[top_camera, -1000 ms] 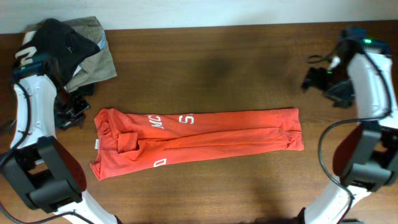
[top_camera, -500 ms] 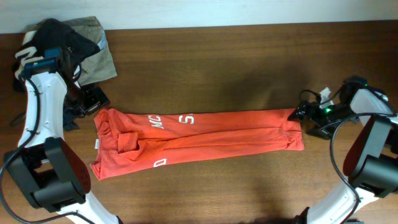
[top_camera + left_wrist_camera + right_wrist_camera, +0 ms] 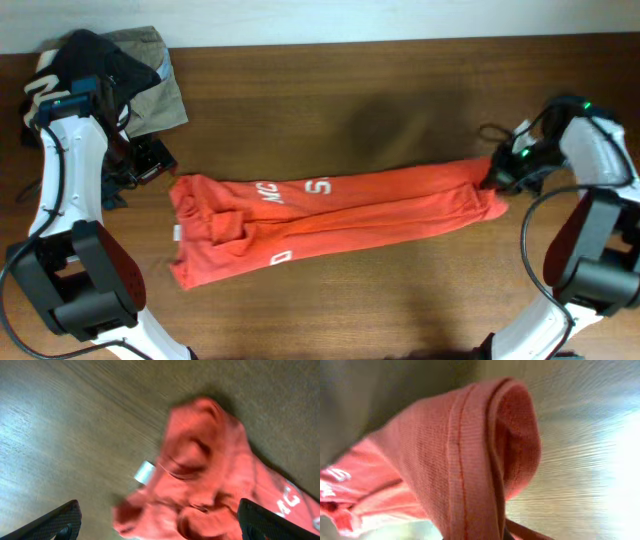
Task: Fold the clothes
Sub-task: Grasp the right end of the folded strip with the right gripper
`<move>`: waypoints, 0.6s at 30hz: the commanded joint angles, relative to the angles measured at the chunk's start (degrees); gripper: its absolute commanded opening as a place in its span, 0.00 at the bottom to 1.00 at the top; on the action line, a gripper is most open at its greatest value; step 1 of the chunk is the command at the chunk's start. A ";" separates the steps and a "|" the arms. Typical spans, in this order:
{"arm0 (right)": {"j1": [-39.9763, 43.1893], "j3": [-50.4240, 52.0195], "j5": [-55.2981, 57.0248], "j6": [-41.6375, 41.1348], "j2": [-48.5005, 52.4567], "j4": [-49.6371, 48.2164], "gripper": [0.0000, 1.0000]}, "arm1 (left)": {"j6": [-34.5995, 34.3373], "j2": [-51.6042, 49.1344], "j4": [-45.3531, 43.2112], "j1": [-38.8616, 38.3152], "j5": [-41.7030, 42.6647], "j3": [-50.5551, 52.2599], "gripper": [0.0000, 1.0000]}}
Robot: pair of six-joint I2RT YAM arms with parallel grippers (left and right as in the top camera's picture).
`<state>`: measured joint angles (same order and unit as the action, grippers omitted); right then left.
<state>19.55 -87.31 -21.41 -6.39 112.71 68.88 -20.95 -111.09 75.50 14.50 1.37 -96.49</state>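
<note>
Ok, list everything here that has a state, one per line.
red-orange T-shirt: folded into a long strip, right end pinched.
right gripper: shut on the shirt's right end.
left gripper: open, empty, near the collar end.
black garment: crumpled, atop the khaki one.
khaki-olive garment: crumpled, partly under the black one.

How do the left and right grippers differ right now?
The left gripper is open and empty; the right gripper is shut on the red-orange T-shirt. The left gripper sits beside the collar end; the right gripper holds the opposite end. Both are low, near the wooden table.
</note>
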 commanded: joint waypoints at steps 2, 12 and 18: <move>-3.54 -5.18 3.06 -1.44 -8.13 4.50 0.04 | 0.22 1.40 0.00 -0.15 0.39 -0.87 0.99; -27.26 -0.61 6.69 -10.67 -7.54 -3.08 0.04 | 0.22 1.40 0.24 -0.15 0.42 -0.83 0.99; -39.28 -0.59 6.49 -15.19 -6.88 -7.15 0.04 | 0.22 1.40 0.17 -0.15 0.39 -0.83 0.99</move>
<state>-15.86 -88.25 -15.22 -19.25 105.06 62.63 -20.95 -111.09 75.64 14.50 1.50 -96.49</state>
